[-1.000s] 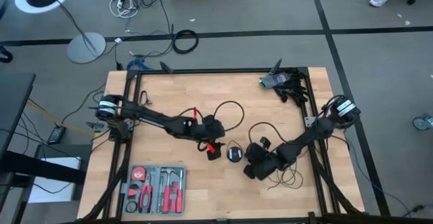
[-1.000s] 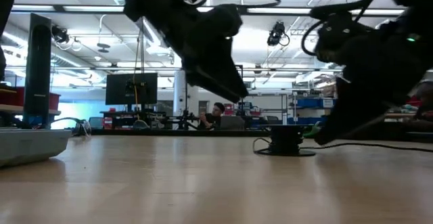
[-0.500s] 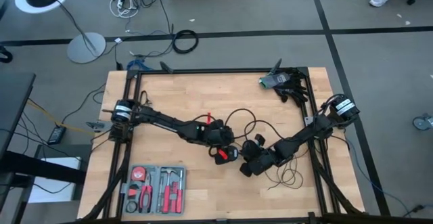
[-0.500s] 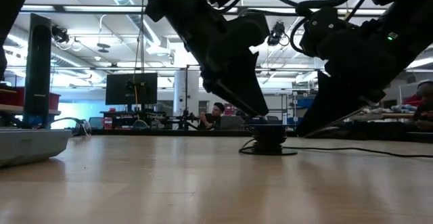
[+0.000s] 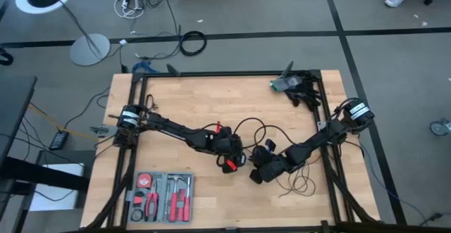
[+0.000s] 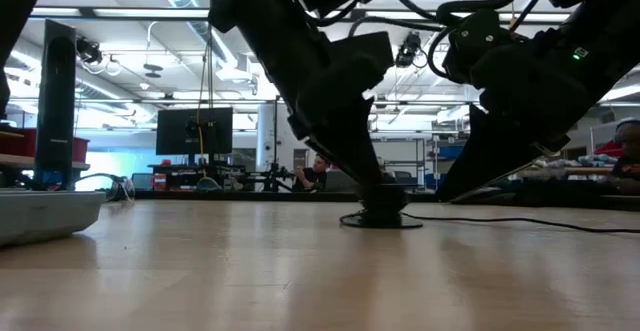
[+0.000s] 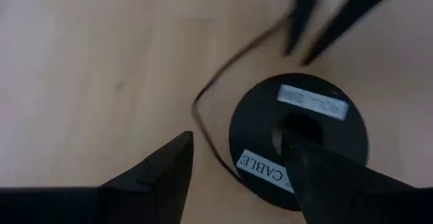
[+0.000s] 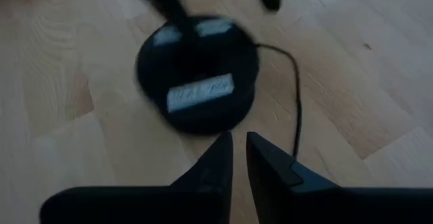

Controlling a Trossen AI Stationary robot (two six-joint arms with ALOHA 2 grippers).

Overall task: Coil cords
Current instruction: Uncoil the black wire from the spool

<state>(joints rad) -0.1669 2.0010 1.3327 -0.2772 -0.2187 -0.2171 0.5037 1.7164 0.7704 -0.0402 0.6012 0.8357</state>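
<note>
Left fingers point(image 7: 306, 176) spread over puck point(image 7: 298, 139), right fingers point(image 8: 230, 160) nearly closed, empty

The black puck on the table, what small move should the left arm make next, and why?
Probably lower the left gripper a little over the puck and close. Its jaws stand open, one finger already over the puck, the other beside the wire. The right gripper waits just short of it, jaws nearly together.

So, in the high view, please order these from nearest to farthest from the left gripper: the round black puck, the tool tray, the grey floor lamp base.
1. Round black puck, directly at the left gripper, table centre.
2. Tool tray, on the table's near-left edge.
3. Grey floor lamp base, on the floor beyond the table's far-left corner.
</note>
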